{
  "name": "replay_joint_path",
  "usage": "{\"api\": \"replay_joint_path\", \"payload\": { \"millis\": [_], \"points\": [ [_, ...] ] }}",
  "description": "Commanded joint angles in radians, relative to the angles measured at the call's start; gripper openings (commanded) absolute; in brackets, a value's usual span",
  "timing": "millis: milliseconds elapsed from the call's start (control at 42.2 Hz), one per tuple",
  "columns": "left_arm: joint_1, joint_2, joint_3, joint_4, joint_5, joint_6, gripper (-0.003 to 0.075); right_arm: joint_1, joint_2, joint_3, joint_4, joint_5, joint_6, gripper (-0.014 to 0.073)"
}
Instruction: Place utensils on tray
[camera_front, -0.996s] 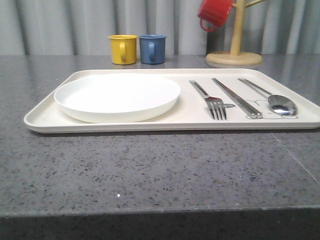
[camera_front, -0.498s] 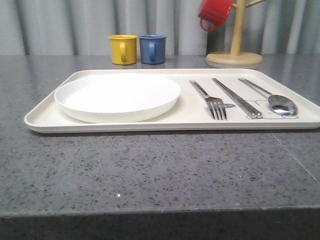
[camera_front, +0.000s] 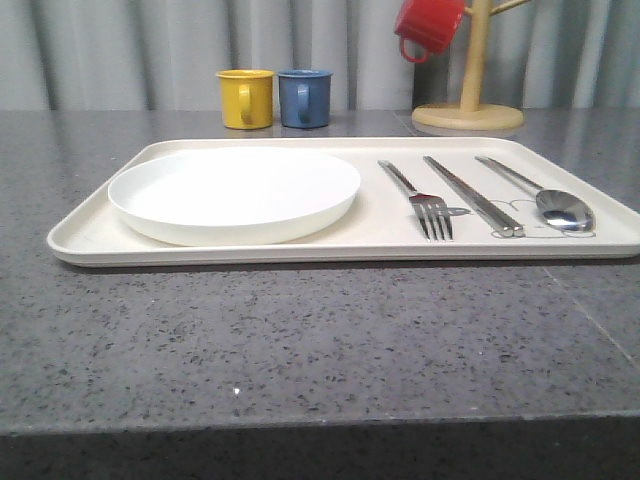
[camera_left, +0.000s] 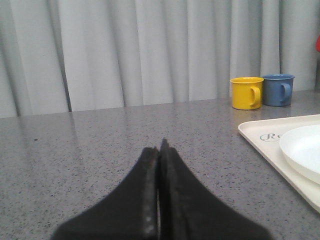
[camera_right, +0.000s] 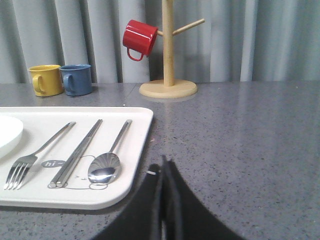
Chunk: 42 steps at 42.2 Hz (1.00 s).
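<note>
You've got the tray (camera_front: 90, 238) sitting flat on the grey table (camera_front: 300, 350), long side toward you. White plate (camera_front: 235, 193) is on its left half. On the right half, side by side and apart: fork (camera_front: 420, 200), chopsticks (camera_front: 473, 195), spoon (camera_front: 540, 195), handles pointing away from you, tines and bowl toward you. Chopsticks lie together as a pair, their near ends over a line drawing printed on the tray. Behind the tray: yellow mug (camera_front: 246, 98) and blue mug (camera_front: 305, 97) next to each other. Far right, a wooden mug tree (camera_front: 468, 95) with a red mug (camera_front: 430, 26) hanging on it.

White plate (camera_front: 235, 193), yellow mug (camera_front: 245, 98), blue mug (camera_front: 305, 97).
</note>
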Motion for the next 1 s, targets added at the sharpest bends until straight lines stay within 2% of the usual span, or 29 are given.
{"api": "replay_joint_path", "payload": {
  "millis": [0,973],
  "points": [
    [0.003,-0.019,0.014,-0.008,-0.080,-0.001,-0.0020,-0.003,-0.017,-0.001,-0.013,-0.089,-0.001,-0.0066],
    [0.003,-0.019,0.014,-0.008,-0.080,-0.001,-0.0020,-0.016,-0.016,-0.001,-0.013,-0.082,-0.001,-0.0066]
  ]
}}
